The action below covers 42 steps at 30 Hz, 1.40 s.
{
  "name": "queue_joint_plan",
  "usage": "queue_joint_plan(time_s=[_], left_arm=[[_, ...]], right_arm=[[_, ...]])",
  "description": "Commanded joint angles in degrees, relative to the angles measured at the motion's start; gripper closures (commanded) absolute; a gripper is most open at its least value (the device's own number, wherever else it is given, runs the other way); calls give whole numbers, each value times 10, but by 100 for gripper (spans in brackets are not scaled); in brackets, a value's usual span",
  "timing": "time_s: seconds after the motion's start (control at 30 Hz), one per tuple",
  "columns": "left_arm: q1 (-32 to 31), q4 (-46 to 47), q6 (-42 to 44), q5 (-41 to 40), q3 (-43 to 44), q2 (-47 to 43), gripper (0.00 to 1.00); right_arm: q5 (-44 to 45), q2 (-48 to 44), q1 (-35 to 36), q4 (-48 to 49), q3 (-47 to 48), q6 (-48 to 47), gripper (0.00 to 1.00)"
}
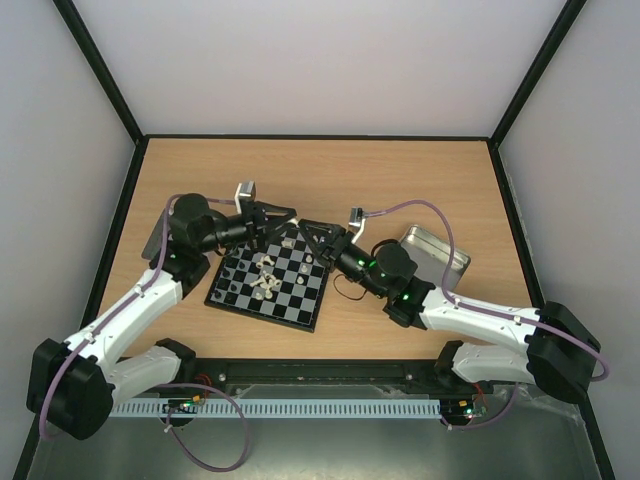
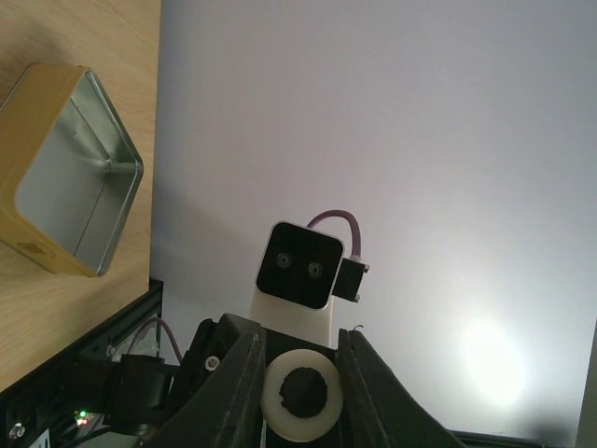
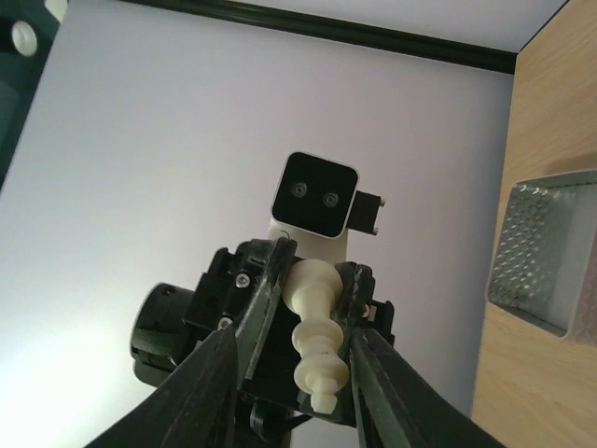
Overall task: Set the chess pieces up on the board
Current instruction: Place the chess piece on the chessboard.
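Note:
The board (image 1: pixel 262 312) lies at the middle of the table with several cream-white and black chess pieces (image 1: pixel 265 280) on it, some lying on their sides. Both grippers meet tip to tip above its far edge. My left gripper (image 1: pixel 290 222) is shut on the round base of a cream-white piece (image 2: pixel 300 387), which fills the gap between its fingers (image 2: pixel 244 378). In the right wrist view the same piece (image 3: pixel 317 327) points toward me. Its head lies between my right gripper's (image 3: pixel 295 341) open fingers (image 3: pixel 201 392), close to the right one. My right gripper (image 1: pixel 318 238) faces the left one.
A shallow silver tin (image 1: pixel 435 255) stands right of the board behind my right arm. It also shows in the left wrist view (image 2: pixel 65 177). Black frame posts and pale walls enclose the table.

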Motion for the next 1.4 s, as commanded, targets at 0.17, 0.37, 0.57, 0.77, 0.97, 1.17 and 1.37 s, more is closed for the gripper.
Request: queue_joint_plan(time_s=[0.17,0.37,0.57,0.77,0.97,1.17,1.37], left_arm=[[3,35,-5,2,-16,-16,86],[2,18,21,-5,-21,-14,84],[8,-141,169,-71,11,-18,45],[42,-330,409,-271,51,-38,31],[47,-405,585,-460,132,-42,27],[47,-363,668,-514,143,-57,26],[53,-340,688,-514,115,-77,23]], right_arm=[[35,3,1,31,8,37,83],[34,2,1,26,10,34,91],[45,-15,-2,-79,21,-13,94],[111,-65,-15,-316,27,-116,95],[96,-56,-53,-554,107,-222,95],[51,40,-66,-761,238,-332,95],[-9,154,-73,-873,339,-392,96]])
